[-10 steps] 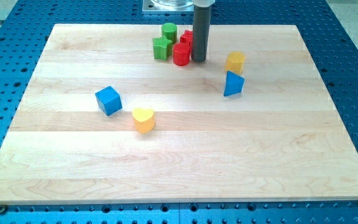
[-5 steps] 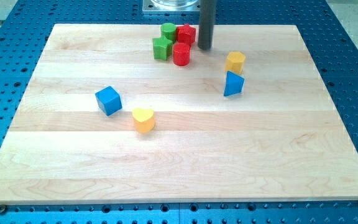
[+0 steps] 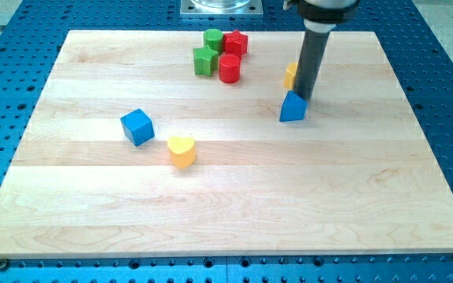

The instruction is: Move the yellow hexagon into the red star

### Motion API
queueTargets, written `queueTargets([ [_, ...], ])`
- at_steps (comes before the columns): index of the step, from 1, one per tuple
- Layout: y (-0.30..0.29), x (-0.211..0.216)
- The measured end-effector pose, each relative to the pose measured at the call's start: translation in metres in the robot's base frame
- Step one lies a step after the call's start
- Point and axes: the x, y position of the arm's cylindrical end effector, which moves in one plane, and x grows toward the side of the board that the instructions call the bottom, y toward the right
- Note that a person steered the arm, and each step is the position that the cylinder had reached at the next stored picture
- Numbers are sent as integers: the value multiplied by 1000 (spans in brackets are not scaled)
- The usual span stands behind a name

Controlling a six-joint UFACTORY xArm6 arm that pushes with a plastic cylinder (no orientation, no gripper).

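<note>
While the blue cube (image 3: pixel 138 126), yellow heart (image 3: pixel 182 151) and the top cluster of green cylinder (image 3: pixel 213 38), green star (image 3: pixel 204 60), red cylinder (image 3: pixel 229 68) and red star (image 3: pixel 237 42) lie unchanged, my tip (image 3: pixel 307 97) has swung rightward from beside the red star. It now stands just right of the blue triangular block (image 3: pixel 292 107), which has shifted slightly, and covers most of the yellow hexagon (image 3: pixel 290 75), well apart from the red star.

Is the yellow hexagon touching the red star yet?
No, they are apart. The yellow hexagon sits half hidden behind my tip, right of the red star, with bare board between them.
</note>
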Motion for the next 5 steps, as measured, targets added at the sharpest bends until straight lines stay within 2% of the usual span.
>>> queueTargets([
  [1, 0, -21],
  [2, 2, -3],
  [4, 10, -68],
  [5, -23, -68],
])
